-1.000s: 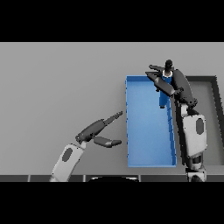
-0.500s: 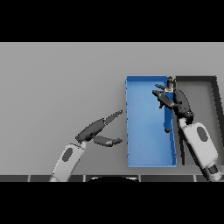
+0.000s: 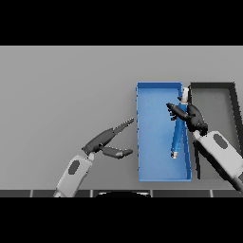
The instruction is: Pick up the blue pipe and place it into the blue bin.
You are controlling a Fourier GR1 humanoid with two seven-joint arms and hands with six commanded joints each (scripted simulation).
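1. The robot's dark right hand [image 3: 189, 116] reached in from the lower right and sat over the right side of the shallow blue rectangular bin [image 3: 147, 142], its fingers [image 3: 174, 110] pointing left across the tray.
2. Those fingers were gripping the pipe; they overlapped its upper part.
3. The slim blue pipe with a pale upper tip [image 3: 178, 135] was still held in the right hand over the bin's right wall, running from near the top rim down past the middle, slightly slanted.
4. A dark grey rectangular bin [image 3: 216, 107] stood just to the right of the blue one, their long walls side by side; the right arm crossed over its lower part.
5. The dark left hand [image 3: 108, 142] hovered over the grey table [image 3: 61, 90] just left of the blue bin, fingers straight and thumb apart, holding nothing.
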